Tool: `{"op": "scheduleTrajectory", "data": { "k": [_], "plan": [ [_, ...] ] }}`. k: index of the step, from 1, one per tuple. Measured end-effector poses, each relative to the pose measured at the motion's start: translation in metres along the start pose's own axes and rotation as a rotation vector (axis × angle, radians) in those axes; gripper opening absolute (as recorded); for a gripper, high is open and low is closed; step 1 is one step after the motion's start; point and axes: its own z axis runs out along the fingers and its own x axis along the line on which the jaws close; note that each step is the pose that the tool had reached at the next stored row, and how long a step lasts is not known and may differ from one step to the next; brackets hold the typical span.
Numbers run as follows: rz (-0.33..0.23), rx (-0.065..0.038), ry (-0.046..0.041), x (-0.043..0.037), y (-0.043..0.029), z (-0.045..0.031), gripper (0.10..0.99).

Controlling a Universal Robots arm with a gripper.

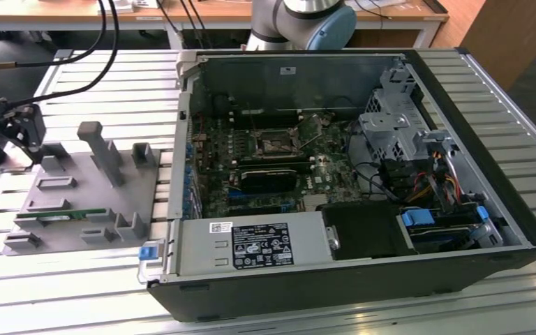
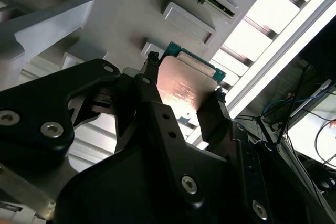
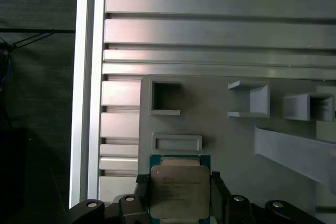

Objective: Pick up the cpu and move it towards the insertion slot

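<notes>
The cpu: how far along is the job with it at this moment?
Done: the gripper has its fingers closed on two opposite edges of the cpu. In hand: the chip is over the grey tray; whether it is lifted clear I cannot tell. Left: the whole carry, since the insertion slot sits inside the open computer case, well toward the exterior view's right of the tray.

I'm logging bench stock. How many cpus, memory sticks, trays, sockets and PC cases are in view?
cpu: 1
memory stick: 1
tray: 1
socket: 1
PC case: 1
Total: 5
</notes>
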Motion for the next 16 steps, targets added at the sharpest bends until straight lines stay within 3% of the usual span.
{"op": "scheduleTrajectory", "data": {
  "k": [16],
  "plan": [
    [0.000, 0.000, -0.0001, 0.0000, 0.0003, -0.0060, 0.541]
  ]
}}
